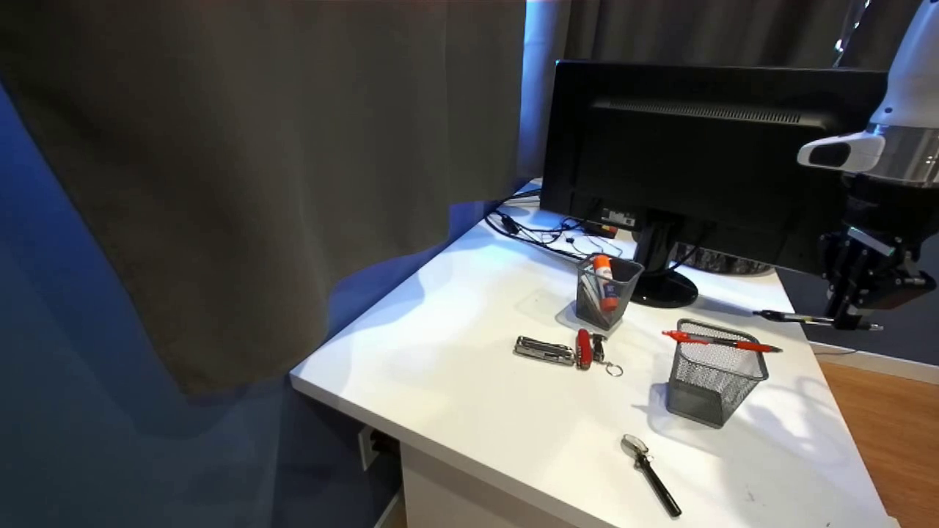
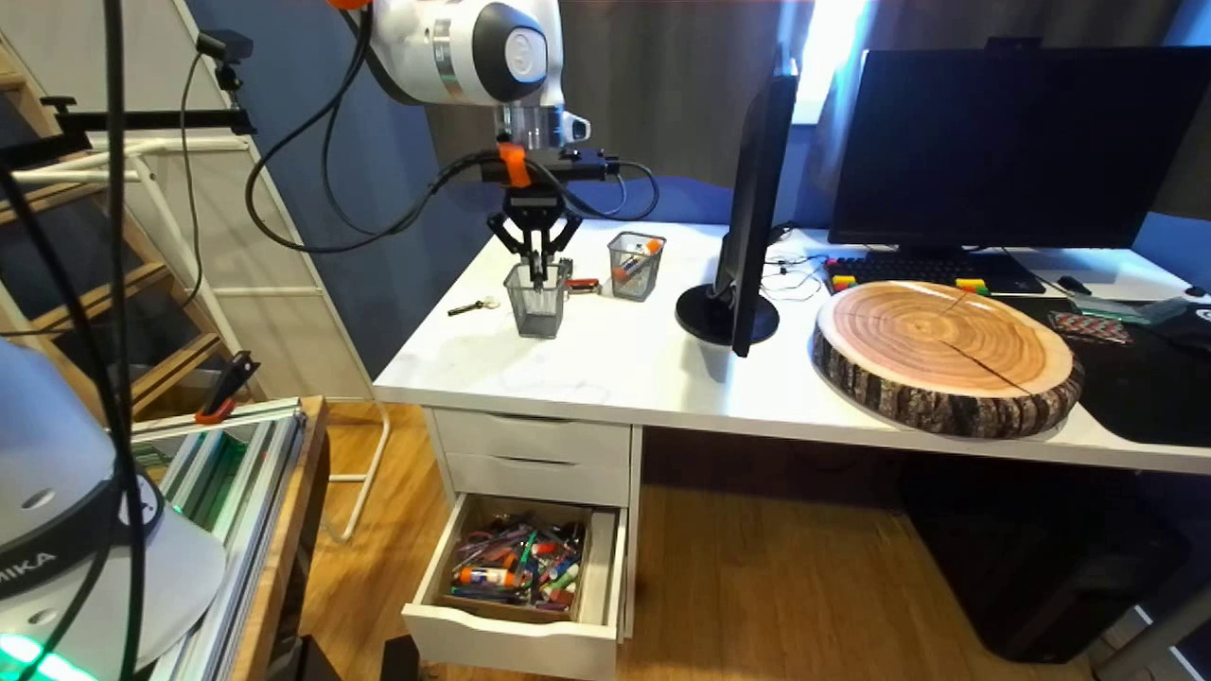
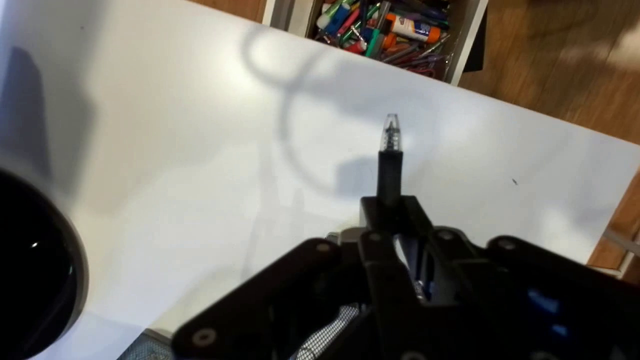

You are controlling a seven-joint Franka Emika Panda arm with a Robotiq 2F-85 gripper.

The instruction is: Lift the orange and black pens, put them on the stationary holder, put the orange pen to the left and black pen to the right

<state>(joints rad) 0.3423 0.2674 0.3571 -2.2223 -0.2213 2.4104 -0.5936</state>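
Note:
My gripper (image 1: 849, 320) is shut on the black pen (image 1: 781, 316) and holds it about level above the desk, beside the mesh holder. In the wrist view the black pen (image 3: 390, 170) sticks out past the fingertips, its clear tip pointing toward the desk's front edge. The stationary holder (image 1: 700, 400), a grey mesh box, stands upright on the desk; it also shows just below the gripper (image 2: 537, 274) in an exterior view (image 2: 539, 317). The orange pen (image 1: 689, 337) lies across the holder's top rim, its ends overhanging. In the wrist view my fingers hide most of the holder.
A second mesh box (image 1: 587, 308) with an orange-capped glue stick stands near the monitor base (image 1: 664, 290). A red multi-tool (image 1: 583, 348) and a black-handled item (image 1: 653, 477) lie on the desk. An open drawer (image 2: 520, 619) holds many pens below the front edge.

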